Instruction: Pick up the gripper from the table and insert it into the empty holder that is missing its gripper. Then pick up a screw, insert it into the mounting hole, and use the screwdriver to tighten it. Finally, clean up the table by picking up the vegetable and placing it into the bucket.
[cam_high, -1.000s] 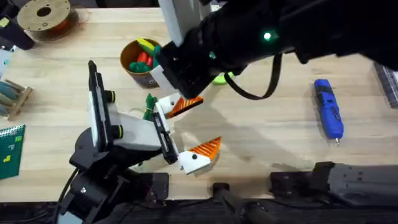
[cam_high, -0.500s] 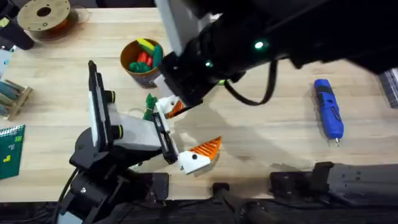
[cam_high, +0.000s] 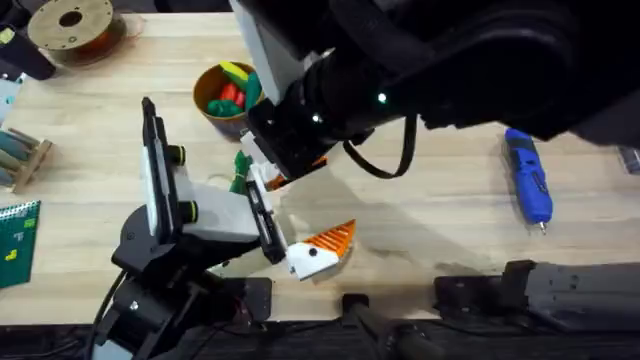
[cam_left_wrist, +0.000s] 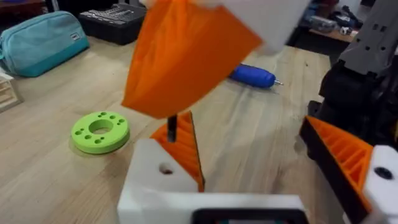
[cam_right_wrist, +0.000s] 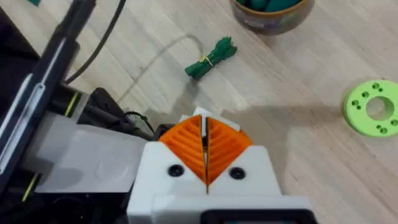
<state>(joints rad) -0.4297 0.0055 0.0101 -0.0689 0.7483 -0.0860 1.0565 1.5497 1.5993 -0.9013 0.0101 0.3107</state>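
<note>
Gripper (cam_left_wrist: 184, 149), left wrist: it stands upright against the holder (cam_left_wrist: 155, 186), long axis vertical, with the right jaws directly over its tip at 12 o'clock. Left jaws gape wide, nothing between.
Right wrist: right jaws pressed together; can't tell if they nip the wedge.
Overhead: holder at 5 o'clock of the bucket (cam_high: 222, 125). The right arm is on it, so seating looks like a straight push down.

My right arm reaches across the middle from the upper right, large and dark under the overhead camera, with my right gripper (cam_right_wrist: 205, 152) pointed down, its two orange ribbed fingers pressed together tip to tip. My left arm is folded near its base at the lower left, my left gripper (cam_high: 290, 215) pointing rightward, jaws spread wide.
</note>
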